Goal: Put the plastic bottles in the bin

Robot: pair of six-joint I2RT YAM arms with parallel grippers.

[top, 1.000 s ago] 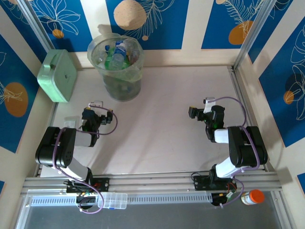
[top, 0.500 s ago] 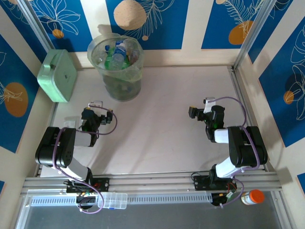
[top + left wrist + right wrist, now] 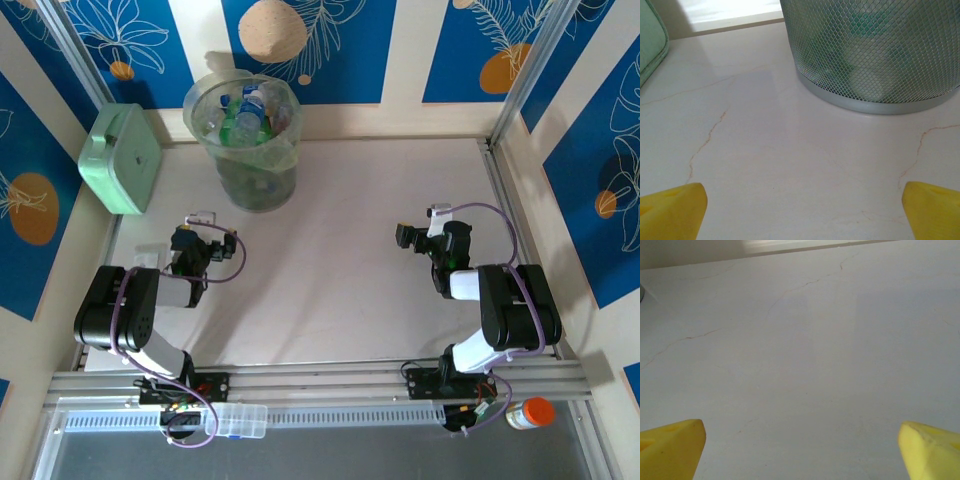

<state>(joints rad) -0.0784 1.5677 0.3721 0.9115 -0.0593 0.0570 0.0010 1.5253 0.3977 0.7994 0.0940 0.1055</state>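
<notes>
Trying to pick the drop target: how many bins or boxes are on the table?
2: the bin, far left, holding bottles; the mint box just left of it. Nothing looks hidden.

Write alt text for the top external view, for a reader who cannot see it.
The bin, a tall translucent bucket at the far left of the table, is full of plastic bottles. The left arm and right arm sit folded near the front edge, holding nothing; a mint-green box stands left of the bin.
</notes>
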